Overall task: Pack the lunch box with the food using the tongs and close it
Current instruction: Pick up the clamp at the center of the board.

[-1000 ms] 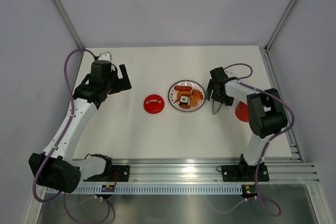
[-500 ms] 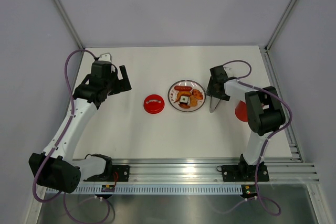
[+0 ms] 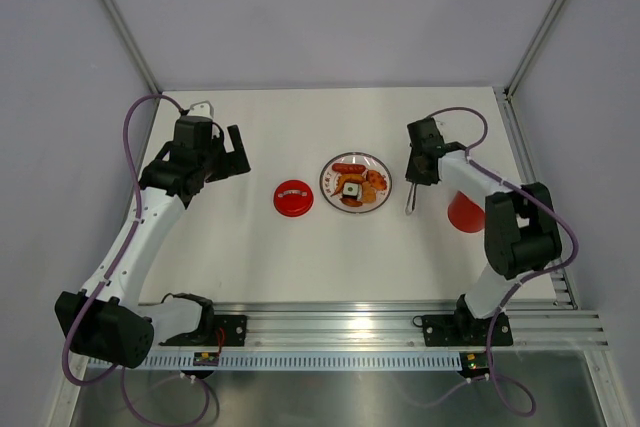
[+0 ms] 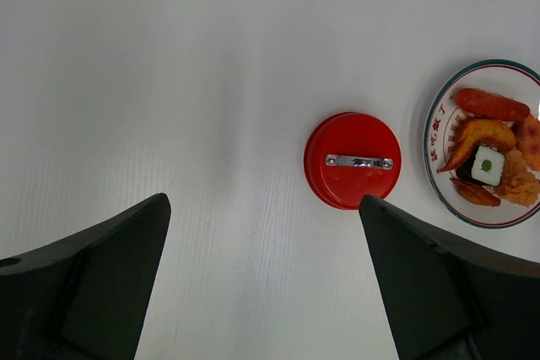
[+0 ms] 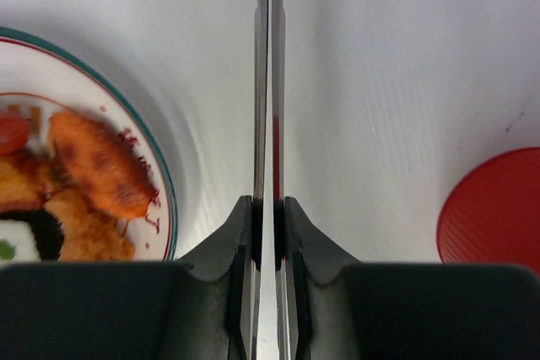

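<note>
This looks like a robotics lab cell rather than any kitchen. A bare white table (image 3: 300,267) is boxed in by plain pale wall panels (image 3: 320,17), with aluminium frame posts (image 3: 117,17) rising at 11 and 1 o'clock. Along the 6 o'clock edge runs a slotted aluminium rail (image 3: 350,332) carrying two white-and-black robot arms, the left arm (image 3: 140,237) and the right arm (image 3: 500,222), trailed by purple cables (image 3: 126,137). At centre sits a plate (image 3: 324,179) of toy food (image 3: 352,187) (glossy, plastic-looking pieces).
</note>
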`<state>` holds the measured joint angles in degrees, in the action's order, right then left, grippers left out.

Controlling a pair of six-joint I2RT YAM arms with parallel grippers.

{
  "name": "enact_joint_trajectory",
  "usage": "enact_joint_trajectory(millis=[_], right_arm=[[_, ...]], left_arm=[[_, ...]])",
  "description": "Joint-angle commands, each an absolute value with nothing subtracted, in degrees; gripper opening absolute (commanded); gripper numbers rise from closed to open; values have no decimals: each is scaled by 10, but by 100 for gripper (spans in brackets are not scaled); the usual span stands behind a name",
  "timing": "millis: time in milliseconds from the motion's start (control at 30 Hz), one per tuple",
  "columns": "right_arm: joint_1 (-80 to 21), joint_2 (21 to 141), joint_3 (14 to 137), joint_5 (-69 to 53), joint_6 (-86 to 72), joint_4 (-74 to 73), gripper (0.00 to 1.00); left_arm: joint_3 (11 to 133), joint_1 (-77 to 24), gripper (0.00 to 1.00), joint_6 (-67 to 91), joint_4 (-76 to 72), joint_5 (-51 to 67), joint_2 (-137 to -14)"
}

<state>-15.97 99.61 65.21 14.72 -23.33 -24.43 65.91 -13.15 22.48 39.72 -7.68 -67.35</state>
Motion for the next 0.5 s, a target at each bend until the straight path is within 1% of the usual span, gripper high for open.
enact_joint_trajectory(millis=[0,233,467], right_arm=[[-156,909,688,111,-211,-318,13],[-170,821,734,4,-202,-479,14],[-240,772,751,3,-216,-565,16]], left_arm=[[670,-133,99,223,390,-76,-664],[677,-133,99,221,388,-81,-664],[683,-133,99,221,387,-75,-673]])
